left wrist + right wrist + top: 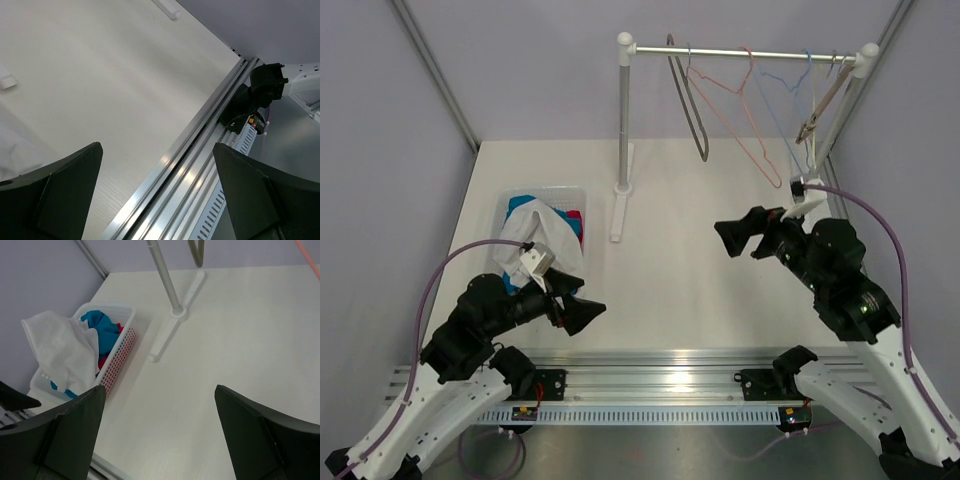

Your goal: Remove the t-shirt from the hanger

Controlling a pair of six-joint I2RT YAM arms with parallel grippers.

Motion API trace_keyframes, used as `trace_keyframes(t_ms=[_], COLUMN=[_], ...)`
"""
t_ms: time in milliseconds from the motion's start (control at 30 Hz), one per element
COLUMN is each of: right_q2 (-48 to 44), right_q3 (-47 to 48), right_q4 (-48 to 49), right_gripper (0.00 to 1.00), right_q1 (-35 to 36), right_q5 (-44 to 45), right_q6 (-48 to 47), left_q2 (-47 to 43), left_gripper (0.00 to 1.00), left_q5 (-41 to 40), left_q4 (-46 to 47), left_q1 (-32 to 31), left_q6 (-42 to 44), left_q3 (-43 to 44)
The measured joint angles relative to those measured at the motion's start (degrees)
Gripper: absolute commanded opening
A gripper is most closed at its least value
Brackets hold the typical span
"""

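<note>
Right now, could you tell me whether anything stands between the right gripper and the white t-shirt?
Nothing visible does. Bare table lies between the right gripper and the t-shirt draped over the basket; the rack's foot sits just beside that path.

White matte table (680,290), pale lavender walls (520,70) on three sides. Grey metal posts (432,70) run up both back corners. Aluminium rail (660,362) along the near table edge, some glare on it. White rack (624,120) stands towards the back, foot on the table. Light even, shadows soft.
</note>
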Motion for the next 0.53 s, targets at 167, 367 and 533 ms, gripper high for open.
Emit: trace_keyframes(t_ms=[167,367,533], right_q2=[-13.86,-27.21,-27.61], right_q3=[-12.74,-20.81,-21.40], right_q4=[-0.81,-1.62,-0.48], right_gripper=[0.99,0.99,0.99], right_q1=[0.00,0.00,0.00], right_q5=[-3.28,-5.09,-5.35], right_q6=[2.60,6.56,8.50], left_q2=[1.53,0.31,0.33], left_gripper=[0.99,0.99,0.99], left_q5=[-1.64,-5.88,-8.81], left_q4=[-0.11,0.00,-0.09], left_q1=[0.00,0.07,0.09], left_q6=[0.28,1.07,1.31], left_q3=[2.19,3.17,3.17])
